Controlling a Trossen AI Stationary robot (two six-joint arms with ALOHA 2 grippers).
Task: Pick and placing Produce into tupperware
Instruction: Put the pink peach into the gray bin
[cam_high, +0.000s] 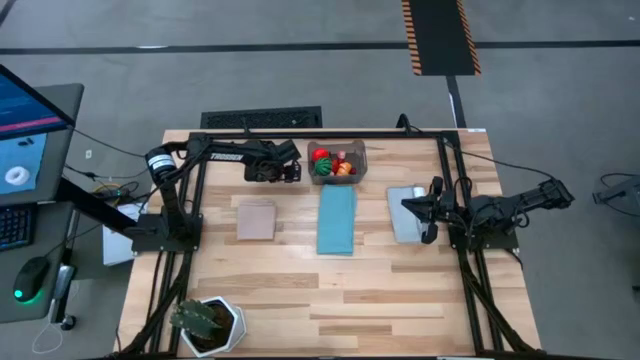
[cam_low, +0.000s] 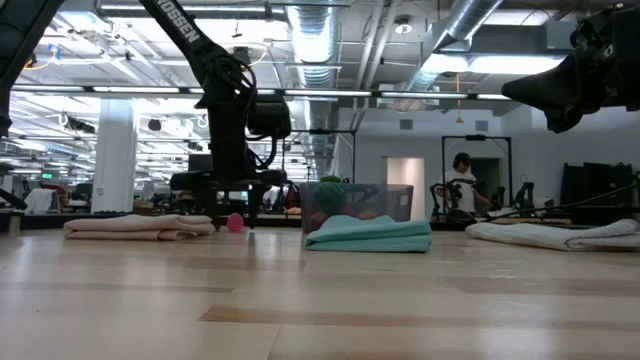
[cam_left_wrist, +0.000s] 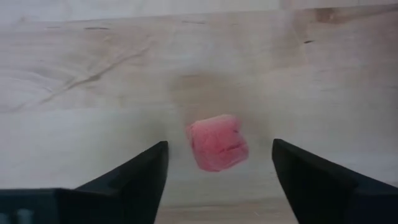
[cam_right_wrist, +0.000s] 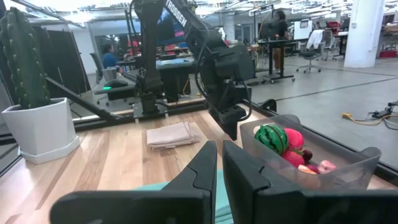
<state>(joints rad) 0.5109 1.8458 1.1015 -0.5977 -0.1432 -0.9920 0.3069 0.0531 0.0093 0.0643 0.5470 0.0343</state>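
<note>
A small pink piece of produce (cam_left_wrist: 217, 142) lies on the bare wood near the table's far edge, also seen in the low view (cam_low: 235, 222). My left gripper (cam_left_wrist: 219, 171) points down over it, open, one finger on each side and a gap to both. From above, my left gripper (cam_high: 271, 171) stands just left of the tupperware (cam_high: 337, 160). That translucent box sits on the table and holds several red, green and orange pieces (cam_right_wrist: 281, 142). My right gripper (cam_right_wrist: 219, 163) waits shut at the right (cam_high: 418, 207), over a grey cloth.
A folded blue cloth (cam_high: 337, 220) lies at the table's middle, a tan cloth (cam_high: 256, 220) to its left and a grey cloth (cam_high: 406, 214) to its right. A cactus in a white pot (cam_high: 207, 323) stands at the near left. The near half is bare wood.
</note>
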